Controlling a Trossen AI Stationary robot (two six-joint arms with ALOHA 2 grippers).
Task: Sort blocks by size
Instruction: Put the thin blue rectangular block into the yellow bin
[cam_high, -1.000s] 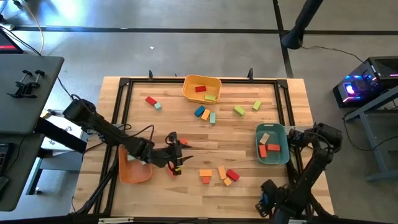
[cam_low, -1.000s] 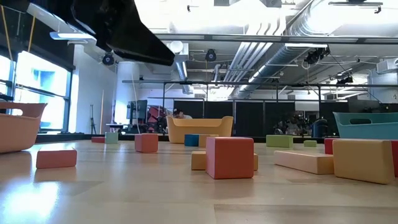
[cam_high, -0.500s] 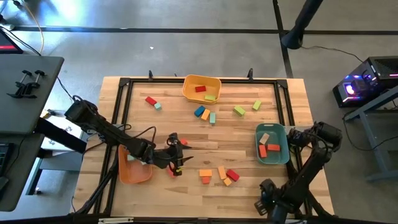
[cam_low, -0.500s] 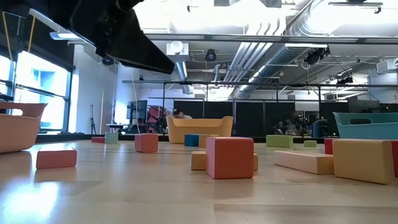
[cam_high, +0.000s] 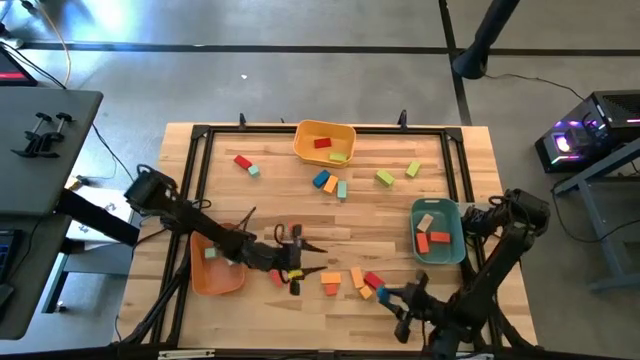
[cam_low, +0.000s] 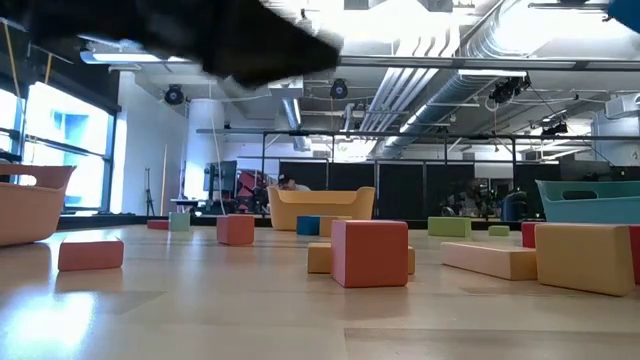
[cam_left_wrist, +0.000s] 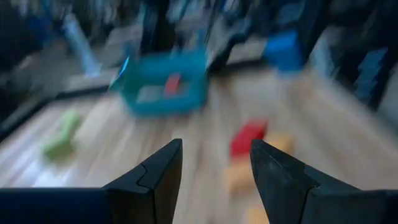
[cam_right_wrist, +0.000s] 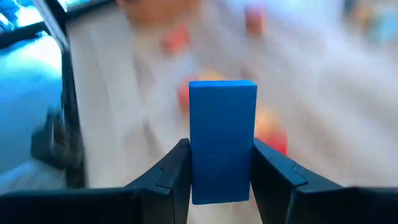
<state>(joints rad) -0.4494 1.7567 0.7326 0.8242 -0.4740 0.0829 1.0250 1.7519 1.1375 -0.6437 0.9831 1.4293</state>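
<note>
The right hand is clamped on a blue block, a smooth rectangular piece standing upright between its fingers, near the worktop's front edge and just in front of the teal bin. The left hand hovers with its fingers apart and empty, beside the orange bin. Between the two hands lies a loose cluster of orange and red blocks.

red cube centre | tan block right | orange bin left
</note>
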